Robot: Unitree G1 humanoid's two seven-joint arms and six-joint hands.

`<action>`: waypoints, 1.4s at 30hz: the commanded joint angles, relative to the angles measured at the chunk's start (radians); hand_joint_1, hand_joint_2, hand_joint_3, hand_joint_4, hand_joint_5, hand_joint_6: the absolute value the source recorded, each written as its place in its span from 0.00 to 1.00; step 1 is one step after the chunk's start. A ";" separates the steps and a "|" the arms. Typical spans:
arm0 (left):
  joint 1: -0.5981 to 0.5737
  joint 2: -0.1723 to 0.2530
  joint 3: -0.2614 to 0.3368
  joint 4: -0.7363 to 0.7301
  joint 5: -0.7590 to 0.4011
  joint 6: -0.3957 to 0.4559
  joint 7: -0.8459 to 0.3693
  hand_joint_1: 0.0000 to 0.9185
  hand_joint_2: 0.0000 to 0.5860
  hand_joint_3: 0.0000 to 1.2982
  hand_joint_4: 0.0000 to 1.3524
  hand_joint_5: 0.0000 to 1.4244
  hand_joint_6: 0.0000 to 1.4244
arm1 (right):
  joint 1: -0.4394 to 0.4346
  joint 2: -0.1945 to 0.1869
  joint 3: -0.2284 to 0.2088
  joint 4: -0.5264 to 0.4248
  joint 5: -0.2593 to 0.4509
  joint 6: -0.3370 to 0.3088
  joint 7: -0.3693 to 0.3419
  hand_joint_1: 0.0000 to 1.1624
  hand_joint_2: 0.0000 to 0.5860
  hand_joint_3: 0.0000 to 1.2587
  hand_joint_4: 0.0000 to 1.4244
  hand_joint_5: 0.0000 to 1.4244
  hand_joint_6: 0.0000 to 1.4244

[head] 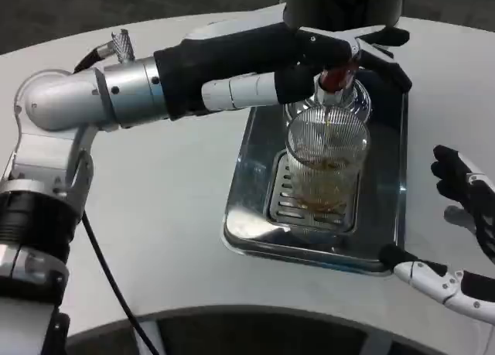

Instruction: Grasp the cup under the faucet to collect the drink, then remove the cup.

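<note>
We find the cup [326, 165], a clear ribbed glass, standing upright on the slotted grate [309, 208] of a steel drip tray [390, 216], right under the faucet [337, 80]. A thin brown stream is falling into it, and a shallow layer of drink sits at the bottom, so we judge the filling step is under way and far from finished. Our left hand [340, 53] reaches across to the red tap handle above the cup, its fingers stretched out nearly straight past it, pressing to pour. Our right hand [464, 216] waits just off the tray's right edge, fingers spread and holding nothing, well short of the cup. Next we would let the level rise, release the tap so the stream stops, then bring the right hand in around the glass and lift it straight off the grate without tipping it.
</note>
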 commanded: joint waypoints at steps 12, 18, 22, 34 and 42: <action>0.037 -0.010 -0.048 0.066 0.065 0.009 -0.040 0.00 0.03 0.26 0.00 0.03 0.00 | -0.145 0.082 0.072 0.308 0.066 -0.208 -0.126 0.78 0.27 0.08 0.07 0.09 0.14; 0.028 -0.014 -0.051 0.083 0.070 0.005 -0.037 0.00 0.03 0.26 0.00 0.03 0.00 | -0.234 0.091 0.089 0.451 0.054 -0.267 -0.179 0.78 0.27 0.07 0.06 0.09 0.15; 0.026 -0.016 -0.052 0.087 0.070 0.003 -0.036 0.00 0.03 0.26 0.00 0.03 0.00 | -0.278 0.088 0.087 0.514 0.050 -0.294 -0.210 0.78 0.27 0.07 0.06 0.09 0.15; 0.020 -0.023 -0.059 0.101 0.078 -0.009 -0.030 0.00 0.03 0.26 0.00 0.03 0.00 | -0.364 0.091 0.089 0.650 0.044 -0.356 -0.263 0.77 0.26 0.06 0.05 0.08 0.15; 0.020 -0.016 -0.073 0.094 0.086 -0.033 -0.031 0.00 0.03 0.27 0.00 0.04 0.00 | -0.413 0.098 0.098 0.703 0.038 -0.375 -0.288 0.77 0.25 0.06 0.05 0.08 0.14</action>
